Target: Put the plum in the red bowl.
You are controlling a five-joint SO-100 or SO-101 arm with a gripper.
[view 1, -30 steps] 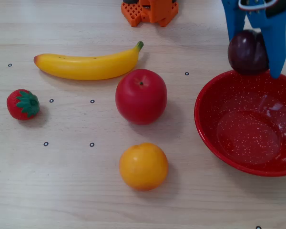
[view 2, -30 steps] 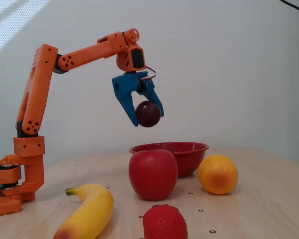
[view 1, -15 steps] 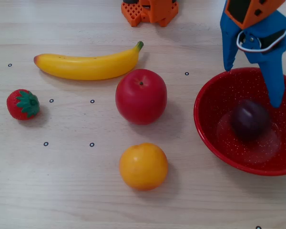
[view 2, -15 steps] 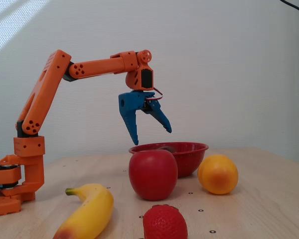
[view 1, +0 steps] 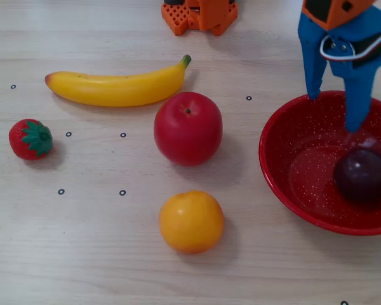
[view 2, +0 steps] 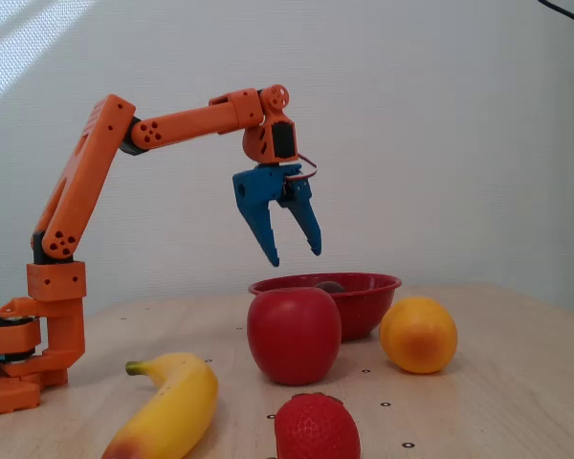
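The dark purple plum (view 1: 360, 175) lies inside the red speckled bowl (view 1: 286, 159) at the right of a fixed view, near the bowl's right side. In another fixed view only the plum's top (view 2: 329, 285) shows above the bowl's rim (view 2: 368, 283). My blue gripper (view 1: 334, 114) hangs open and empty above the bowl, its fingers spread apart, clear of the plum. From the side it (view 2: 295, 255) is a short way above the rim.
A red apple (view 1: 188, 128), an orange (view 1: 191, 221), a yellow banana (view 1: 117, 88) and a strawberry (view 1: 30, 138) lie on the wooden table left of the bowl. The arm's orange base (view 2: 29, 354) stands at the table's far edge.
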